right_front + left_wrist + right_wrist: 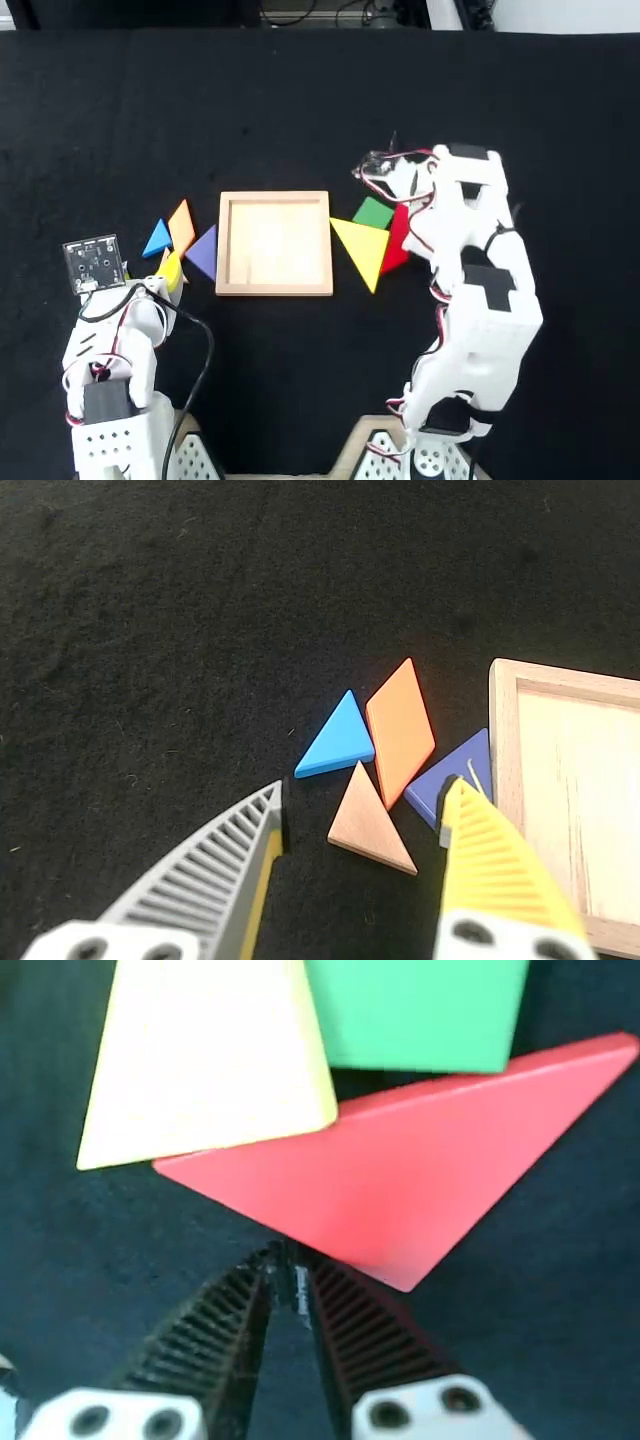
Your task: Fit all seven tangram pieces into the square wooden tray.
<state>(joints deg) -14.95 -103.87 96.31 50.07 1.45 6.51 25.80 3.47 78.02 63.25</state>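
The square wooden tray [323,243] lies in the middle of the table with nothing in it. To its left are a blue triangle [335,742], an orange parallelogram [400,730], a purple triangle [460,775] and a tan triangle [365,825]. My left gripper [365,792] hangs open just above the tan triangle, one finger on each side of it. On the tray's right lie a yellow triangle [363,250], a green square [373,212] and a red triangle [400,1180]. My right gripper [287,1265] is shut, its tips at one of the red triangle's short edges.
Black cloth covers the whole table. The right arm [470,250] stands over the red triangle's outer side. Both arm bases sit at the near edge. The tray's rim [505,740] lies right beside the left gripper's yellow finger [490,860].
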